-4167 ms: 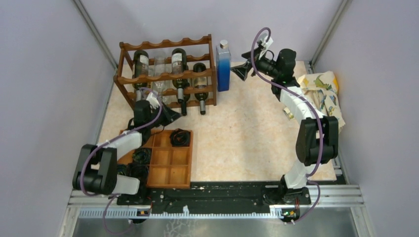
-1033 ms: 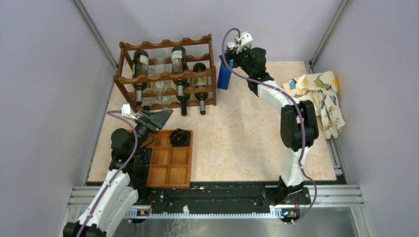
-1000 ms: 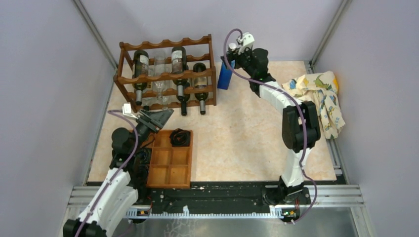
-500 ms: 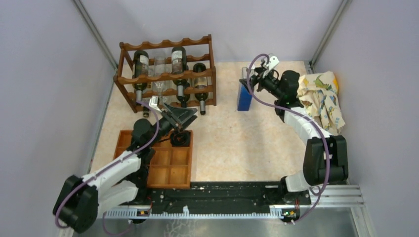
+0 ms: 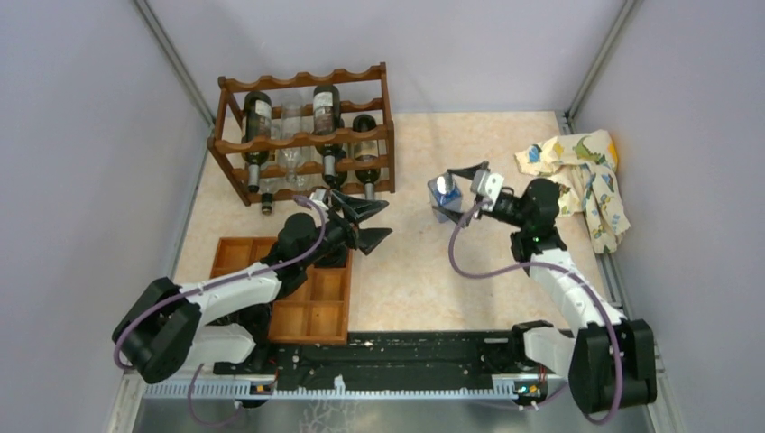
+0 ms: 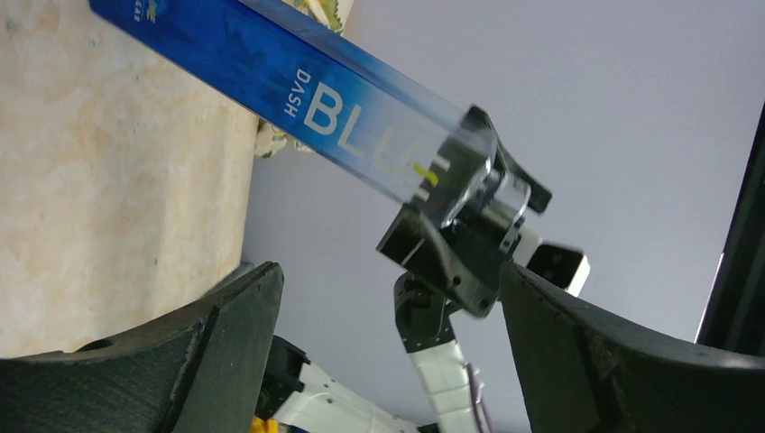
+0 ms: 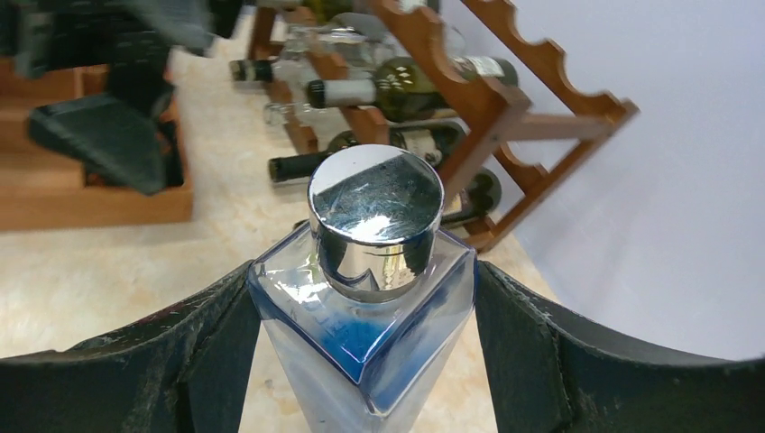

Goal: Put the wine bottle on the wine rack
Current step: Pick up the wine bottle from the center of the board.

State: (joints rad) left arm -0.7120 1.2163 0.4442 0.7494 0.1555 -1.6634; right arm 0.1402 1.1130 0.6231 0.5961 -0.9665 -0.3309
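My right arm has drawn the wine bottle (image 5: 444, 191) back from the far right toward the middle of the table (image 5: 406, 280), and my left arm has swung right, off the tray (image 5: 311, 307).

My right gripper (image 7: 365, 293) is clamped on the shoulders of the blue, square-sided bottle just under its silver cap (image 7: 376, 203), one finger on each side. My left gripper (image 5: 377, 223) hangs with its fingers spread wide and nothing between them, pointing right at the bottle, near it but apart. The wine rack (image 5: 298, 140) stands at the far left with other bottles (image 5: 327, 113) lying in its tiers. The held bottle is well to its right and nearer, between the rack and the patterned cloth (image 5: 586, 167) at the right edge. Whether its base touches the table I cannot tell.
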